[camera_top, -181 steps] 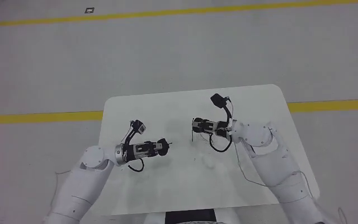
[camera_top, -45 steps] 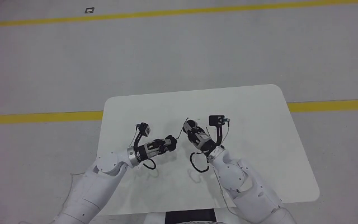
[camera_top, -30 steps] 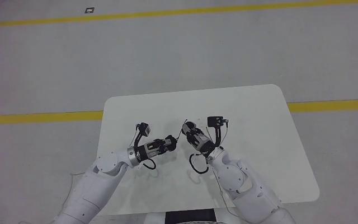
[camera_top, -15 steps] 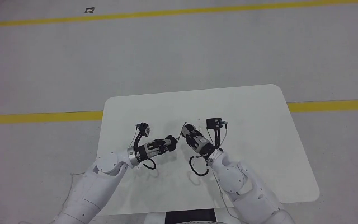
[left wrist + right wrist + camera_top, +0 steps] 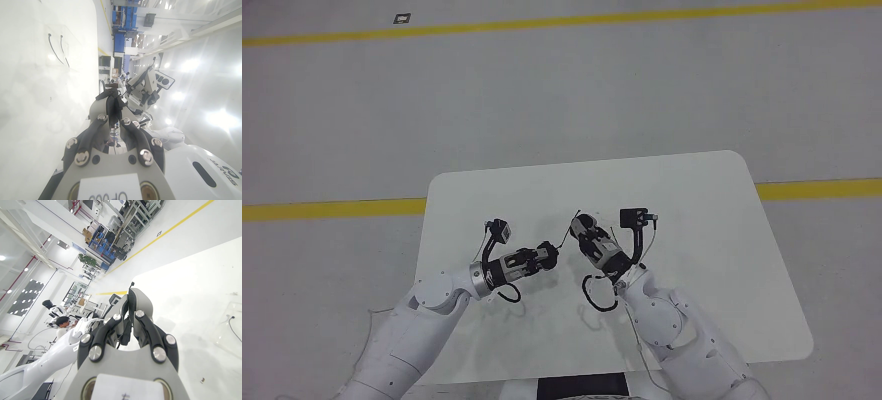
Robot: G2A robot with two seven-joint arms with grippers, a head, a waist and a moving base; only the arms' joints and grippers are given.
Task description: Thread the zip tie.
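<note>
The zip tie (image 5: 564, 240) is a thin black strap spanning the small gap between my two grippers above the middle of the white table (image 5: 712, 200). My right gripper (image 5: 130, 294) is shut on it, and the tie's small square head (image 5: 132, 283) sticks out past the fingertips. The left gripper (image 5: 113, 98) is shut too, its black pads pressed together on the strap's other end, most of it hidden by the pads. In the top view the left gripper (image 5: 548, 257) points right and the right gripper (image 5: 581, 228) points up and to the left, with a clear gap between their tips.
A clear flat tray (image 5: 62, 32) lies on the table with two spare black zip ties (image 5: 53, 50) in it. The same tray (image 5: 229, 311) holds a tie (image 5: 233, 328) in the right wrist view. The table's rounded corner (image 5: 136, 277) is near.
Over six seconds both grippers have come together from well apart. In the last half second the right gripper shifted slightly toward the table's far side; the left arm stayed still.
</note>
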